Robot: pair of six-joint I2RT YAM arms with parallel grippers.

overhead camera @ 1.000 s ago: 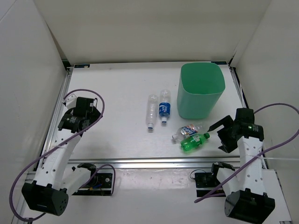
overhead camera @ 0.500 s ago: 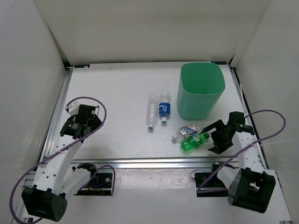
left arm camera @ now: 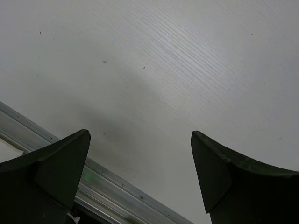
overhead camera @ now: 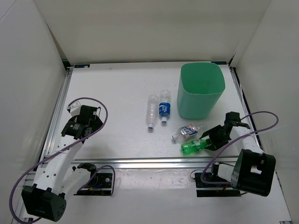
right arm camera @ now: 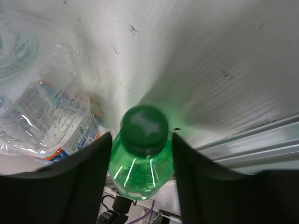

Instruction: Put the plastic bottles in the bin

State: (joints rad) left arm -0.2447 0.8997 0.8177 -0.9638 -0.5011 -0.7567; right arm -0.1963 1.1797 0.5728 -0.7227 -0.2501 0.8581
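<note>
The green bottle (overhead camera: 193, 146) lies near the front edge of the table, cap toward the right. My right gripper (overhead camera: 209, 141) is closing on its neck; in the right wrist view both fingers straddle the green bottle (right arm camera: 142, 158) just below the cap. A clear bottle with a blue-and-white label (overhead camera: 185, 131) lies touching the green one; the same labelled bottle (right arm camera: 46, 112) shows left of the fingers. A plain clear bottle (overhead camera: 151, 111) and a blue-labelled bottle (overhead camera: 164, 108) lie side by side mid-table. The mint-green bin (overhead camera: 196, 105) stands upright behind them. My left gripper (overhead camera: 82, 123) is open over bare table (left arm camera: 140, 135).
An aluminium rail (overhead camera: 140, 163) runs along the table's front edge, just in front of the green bottle's base, and shows under the left fingers (left arm camera: 60, 163). White walls enclose the table on three sides. Purple cables loop beside both arms.
My right gripper has moved left and down to the green bottle and is closing on its neck. The left arm dropped slightly, then stayed still and open.
</note>
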